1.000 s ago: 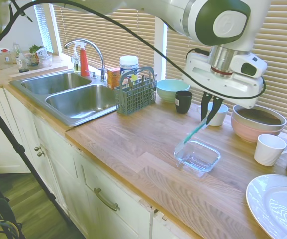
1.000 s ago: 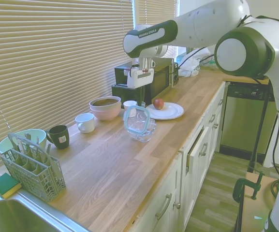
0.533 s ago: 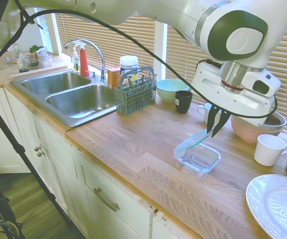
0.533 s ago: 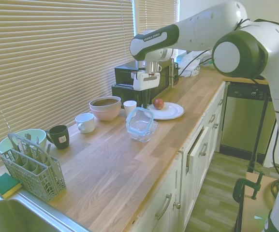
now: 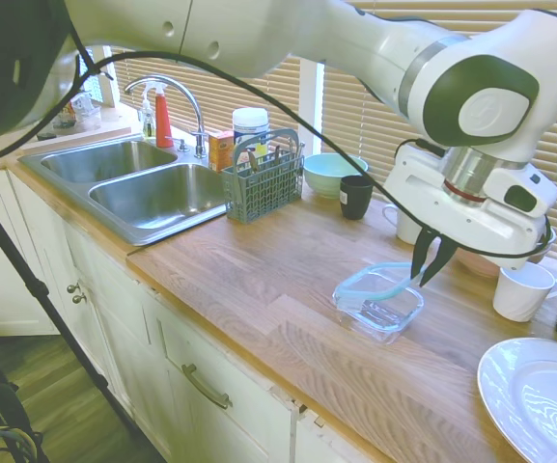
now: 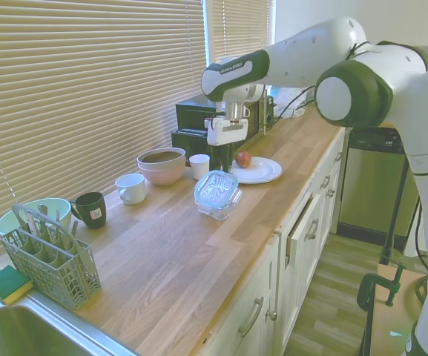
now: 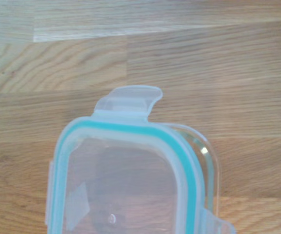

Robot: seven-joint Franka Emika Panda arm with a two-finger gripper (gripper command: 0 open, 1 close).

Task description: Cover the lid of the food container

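The clear lid [image 5: 375, 285] with its teal rim seal lies almost flat over the glass food container [image 5: 381, 318] on the wooden counter. Its far-right edge is still raised a little. My gripper [image 5: 429, 278] is right at that raised edge, fingers pointing down and shut on the lid. In the second exterior view the lid [image 6: 216, 187] sits on top of the container [image 6: 218, 208], just below the gripper [image 6: 225, 165]. In the wrist view the lid [image 7: 121, 185] sits slightly off-centre, and a strip of the container's glass rim [image 7: 209, 156] shows beside it.
A white mug [image 5: 521, 289] and a pink bowl [image 5: 471, 258] stand just behind the container, and a white plate [image 5: 539, 395] lies at the front right. A black mug [image 5: 356, 196], a teal bowl [image 5: 331, 172], a cutlery basket [image 5: 262, 178] and the sink [image 5: 153, 193] lie to the left.
The gripper has moved down and to the right. The lid has gone from steeply tilted over the container to nearly flat on it.
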